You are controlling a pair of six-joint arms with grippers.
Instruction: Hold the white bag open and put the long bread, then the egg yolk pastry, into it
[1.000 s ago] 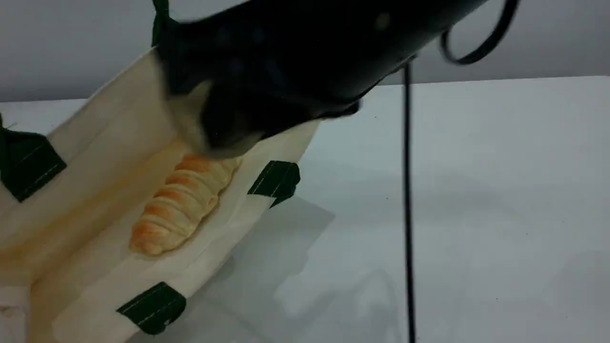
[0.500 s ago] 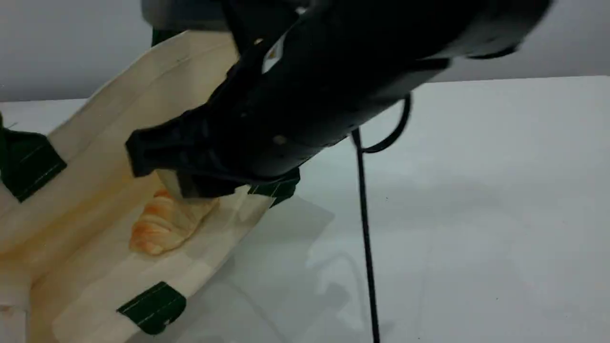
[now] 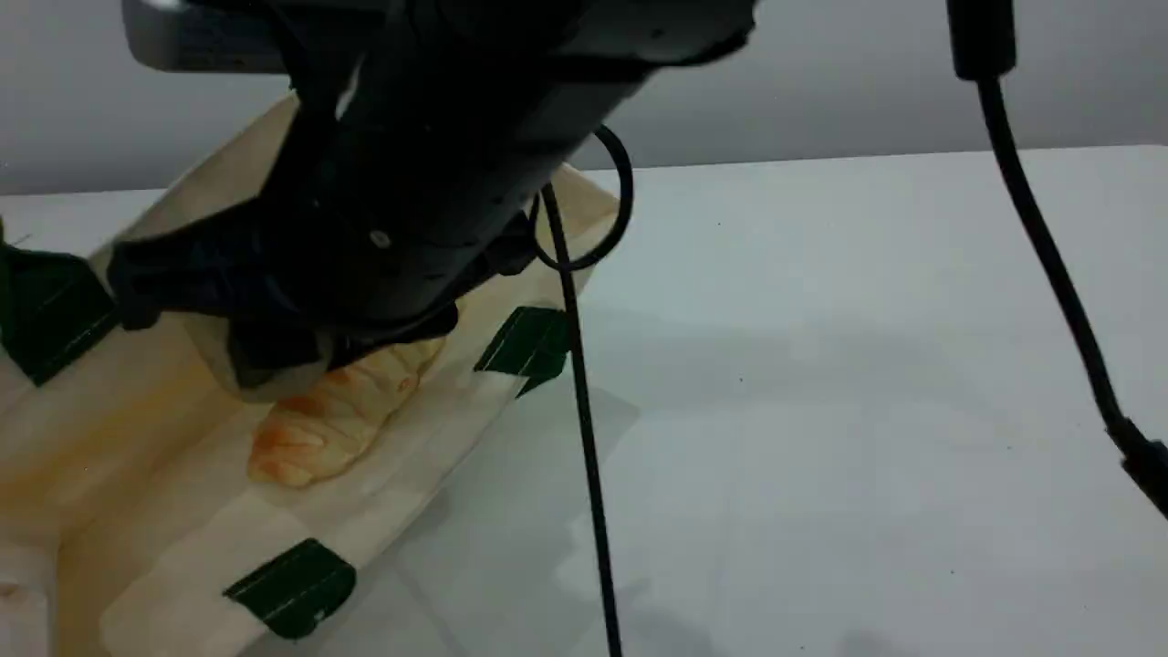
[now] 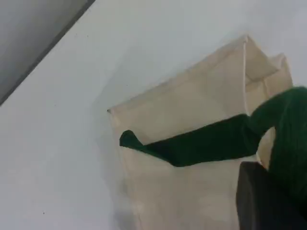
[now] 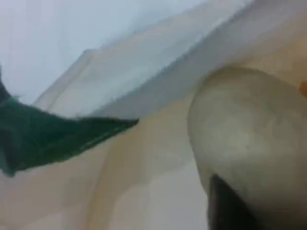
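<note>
bag [image 3: 137, 429]: cream-white tote lying on the table [image 3: 867, 365], mouth held open toward the camera; dark green tabs on its rim, one near the lower edge and one at the right side; in the left wrist view its outer side is seen with a green strap [image 4: 201, 143] running across it
bread [image 3: 333, 415]: inside the bag on its lower wall, ridged orange and pale, its upper end hidden under the right arm
pastry [image 5: 249, 139]: pale beige round lump, large and close in the right wrist view, inside the bag mouth; in the scene view only a pale patch shows under the gripper, just above the bread
right gripper [image 3: 265, 351]: reaches down into the bag mouth; a dark fingertip touches the pastry's lower edge in the wrist view; whether the jaws grip it or have let go cannot be told
left gripper [image 4: 268, 201]: only a dark fingertip at the bottom right of its own view, pressed against the green strap; jaws clamped on that strap, holding the bag up
cables: two black ones hang in front of the table in the scene view
</note>
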